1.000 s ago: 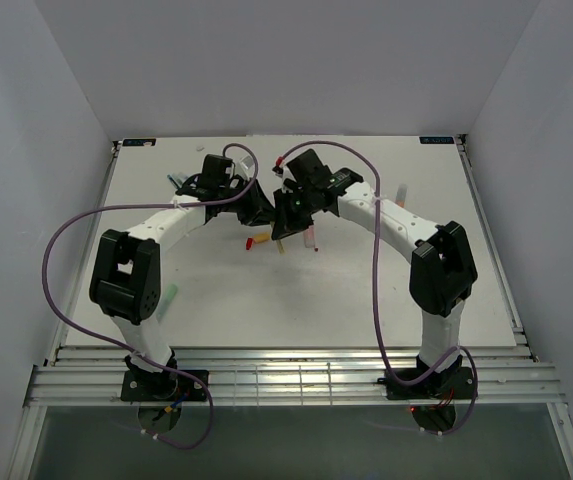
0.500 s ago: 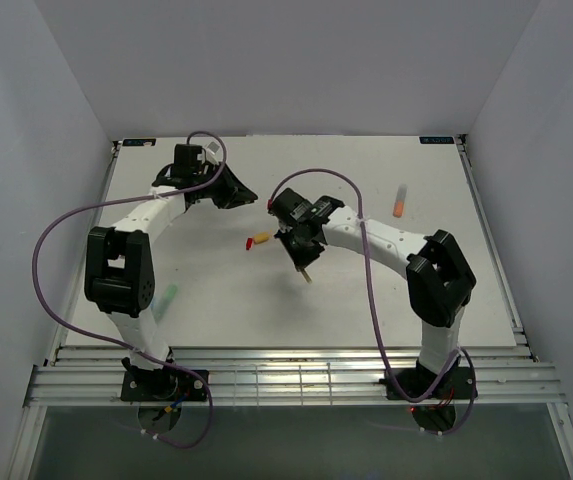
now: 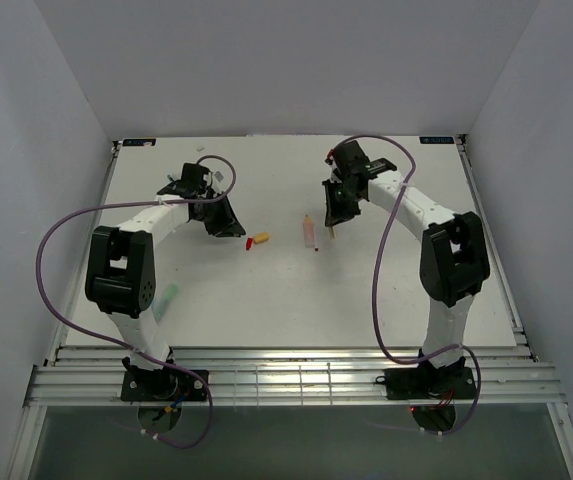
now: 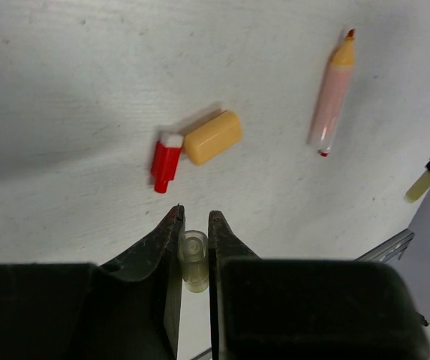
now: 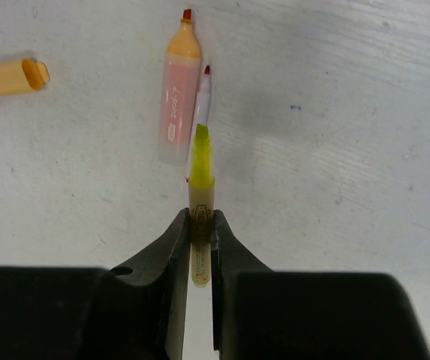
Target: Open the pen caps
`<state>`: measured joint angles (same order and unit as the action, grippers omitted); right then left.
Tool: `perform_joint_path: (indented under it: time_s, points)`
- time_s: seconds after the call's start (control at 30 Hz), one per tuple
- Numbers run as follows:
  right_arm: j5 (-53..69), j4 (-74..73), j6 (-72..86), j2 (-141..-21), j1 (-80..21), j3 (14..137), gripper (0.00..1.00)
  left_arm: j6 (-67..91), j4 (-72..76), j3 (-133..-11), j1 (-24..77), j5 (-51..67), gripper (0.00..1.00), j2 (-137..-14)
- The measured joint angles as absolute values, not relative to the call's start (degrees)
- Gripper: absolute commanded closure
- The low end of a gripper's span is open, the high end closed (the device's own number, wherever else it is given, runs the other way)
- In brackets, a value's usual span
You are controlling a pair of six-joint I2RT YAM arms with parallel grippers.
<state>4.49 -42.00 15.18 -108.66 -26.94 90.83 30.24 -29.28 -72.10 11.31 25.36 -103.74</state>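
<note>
The white bench (image 3: 266,290) lies between grey walls (image 3: 36,150). The left end effector (image 4: 195,217) pinches a clear cap (image 4: 193,256), the right end effector (image 5: 201,217) a yellow pen (image 5: 201,161).

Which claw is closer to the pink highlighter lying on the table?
Right. The right claw, gripping a yellow highlighter, is just beside the pink highlighter; the left claw is farther away, with the orange cap and red cap lying between.
</note>
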Motion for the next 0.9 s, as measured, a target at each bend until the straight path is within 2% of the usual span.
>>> perform_joint_path:
  time_s: [0.3,0.67,0.9]
  points:
    - [7.4,-39.6,15.0,-118.9,-26.3,94.8,0.92,27.5,-31.0,-70.5,11.3,22.9,0.99,-103.8]
    - [8.1,-38.7,14.5,-121.4,-24.1,94.8,0.91,27.2,-29.4,-69.0,11.3,23.0,0.8,-107.3]
    - [9.5,-37.7,14.5,-123.0,-24.0,95.9,0.89,27.0,-29.2,-68.3,11.3,22.9,0.74,-109.0]
